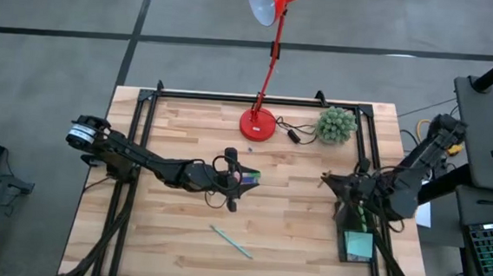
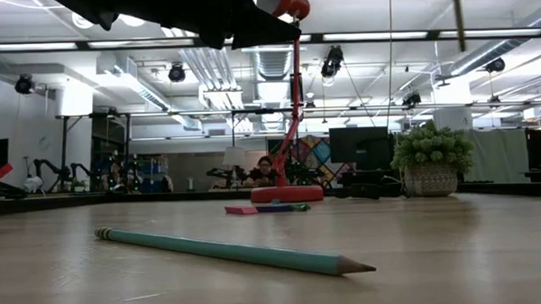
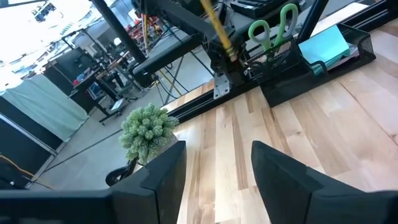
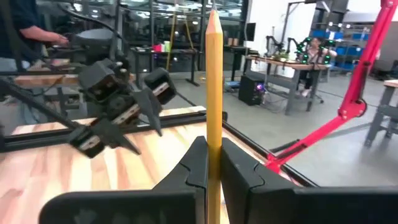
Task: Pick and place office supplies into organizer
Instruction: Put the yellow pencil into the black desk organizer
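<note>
A yellow pencil [image 4: 213, 81] stands upright between the two dark fingers of the right gripper [image 4: 213, 163], pinched at its lower half, its sharpened tip pointing up. Seen from above, this gripper [image 1: 340, 189] hovers just beside the organizer [image 1: 358, 247], a dark mesh tray lying at the table's right edge against the black frame rail [image 1: 371, 138].

In the organizer, green-handled scissors [image 3: 273, 28] stand with handles up, and a light-teal sticky-note pad [image 3: 323, 45] lies flat in the compartment beside them.

A teal pencil [image 1: 231, 241] lies on the bare wood well apart from the organizer, toward the table's front, its long axis slanted and its point toward the organizer's side. Open wood surrounds it.

The left gripper [image 1: 230, 179] hovers over the table's middle, fingers [image 3: 163, 174] spread apart and holding nothing, beside small pink and green pieces [image 2: 266, 208].

Farther from the organizer stand a red desk lamp [image 1: 261, 122] and a green fuzzy plant [image 1: 336, 124].
</note>
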Controlling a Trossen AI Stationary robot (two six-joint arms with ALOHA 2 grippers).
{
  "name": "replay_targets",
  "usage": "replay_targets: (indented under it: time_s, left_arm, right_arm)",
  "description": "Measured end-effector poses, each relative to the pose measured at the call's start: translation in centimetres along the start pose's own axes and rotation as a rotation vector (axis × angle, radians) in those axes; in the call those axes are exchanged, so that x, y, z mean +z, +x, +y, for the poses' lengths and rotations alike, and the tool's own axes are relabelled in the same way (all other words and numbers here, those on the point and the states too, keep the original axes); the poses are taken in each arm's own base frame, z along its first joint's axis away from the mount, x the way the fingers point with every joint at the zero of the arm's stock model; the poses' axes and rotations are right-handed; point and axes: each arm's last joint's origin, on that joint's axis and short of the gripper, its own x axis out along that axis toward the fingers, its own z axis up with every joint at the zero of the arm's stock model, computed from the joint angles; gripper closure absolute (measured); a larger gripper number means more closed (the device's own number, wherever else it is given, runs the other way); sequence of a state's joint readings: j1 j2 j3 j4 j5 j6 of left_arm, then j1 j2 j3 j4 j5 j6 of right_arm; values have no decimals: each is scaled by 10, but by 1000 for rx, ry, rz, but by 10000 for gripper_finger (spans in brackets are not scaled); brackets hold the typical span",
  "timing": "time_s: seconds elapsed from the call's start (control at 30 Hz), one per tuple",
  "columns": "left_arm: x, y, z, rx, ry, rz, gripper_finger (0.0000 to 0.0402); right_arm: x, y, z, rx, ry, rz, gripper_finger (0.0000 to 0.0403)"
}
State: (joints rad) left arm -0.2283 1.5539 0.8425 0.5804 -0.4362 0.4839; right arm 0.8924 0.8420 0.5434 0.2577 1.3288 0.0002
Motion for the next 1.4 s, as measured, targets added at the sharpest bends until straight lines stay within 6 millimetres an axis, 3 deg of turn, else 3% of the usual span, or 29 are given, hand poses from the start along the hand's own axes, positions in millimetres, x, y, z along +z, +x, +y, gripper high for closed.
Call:
replay_targets:
  time_s: [0.17,0.6,0.87,0.97,1.13,1.4]
  left_arm:
    - [-4,0,-2,-18,19,35,234]
    - [-9,-1,-4,-29,25,56,234]
    - [-9,-1,-4,-30,25,57,234]
    - [-9,-1,-4,-30,25,57,234]
    - [-9,-1,-4,-30,23,57,234]
    - [-9,-1,-4,-30,-3,58,234]
  right_arm:
    - [1,-27,2,-54,-16,-7,390]
    - [8,-67,-1,175,-5,-17,390]
    - [33,-91,-21,368,47,-15,390]
    - [40,-101,-29,457,-11,-29,390]
    - [36,-122,-33,604,-186,-91,390]
    - [17,-150,-33,758,-219,-126,390]
